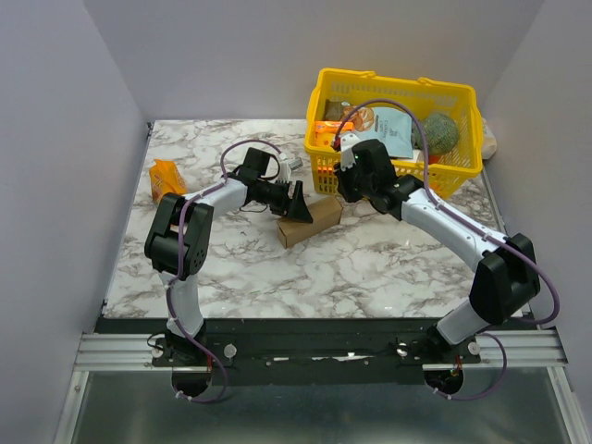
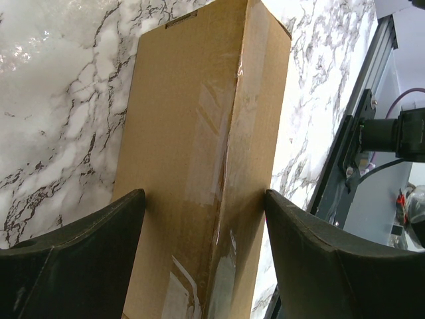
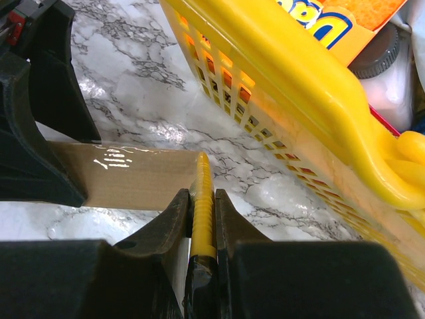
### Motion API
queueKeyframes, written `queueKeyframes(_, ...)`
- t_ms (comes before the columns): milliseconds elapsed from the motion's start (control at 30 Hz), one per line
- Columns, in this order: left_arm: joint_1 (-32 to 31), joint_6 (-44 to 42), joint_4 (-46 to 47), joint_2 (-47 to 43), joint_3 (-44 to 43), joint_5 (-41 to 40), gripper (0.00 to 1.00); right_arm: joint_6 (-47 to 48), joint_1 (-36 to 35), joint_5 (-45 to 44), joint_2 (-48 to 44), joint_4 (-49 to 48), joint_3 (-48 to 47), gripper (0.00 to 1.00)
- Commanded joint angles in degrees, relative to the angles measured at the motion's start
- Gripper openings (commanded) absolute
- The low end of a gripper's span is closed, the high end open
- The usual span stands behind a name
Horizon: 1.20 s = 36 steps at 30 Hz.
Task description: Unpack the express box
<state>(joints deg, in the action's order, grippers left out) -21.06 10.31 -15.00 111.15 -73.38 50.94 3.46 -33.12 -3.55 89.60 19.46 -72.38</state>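
The express box (image 1: 312, 222), a small brown taped carton, lies on the marble table just in front of the yellow basket. My left gripper (image 1: 296, 200) is shut on it; in the left wrist view the two dark fingers (image 2: 99, 259) press against both long sides of the box (image 2: 199, 119). My right gripper (image 1: 340, 190) hovers at the box's far right end. It is shut on a thin yellow ribbed tool (image 3: 202, 179), whose tip points at the box's taped end (image 3: 133, 176).
The yellow mesh basket (image 1: 398, 81) stands at the back right with several packets and a green round item in it; its wall (image 3: 285, 73) is close beside my right gripper. An orange snack packet (image 1: 166, 178) lies at the left.
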Motion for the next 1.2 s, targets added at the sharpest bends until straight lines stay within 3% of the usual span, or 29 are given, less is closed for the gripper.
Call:
queueKeyframes(0,0.1,-2.7,-1.2,2.9,0.3,-4.8,0.79,-0.1,-0.3,0.5,0.9,0.1,-1.0,0.01)
queueKeyframes(267,0.1,-2.7,-1.1,3.5,0.0,-4.6,0.79,0.6,-0.3,-2.4,-0.2,-0.8,-2.1,0.01)
queueKeyframes(1167,0.1,-1.8,-0.6,4.3,-0.2,-5.2,0.78,0.7,-0.3,0.8,-0.6,2.9,1.6,0.0)
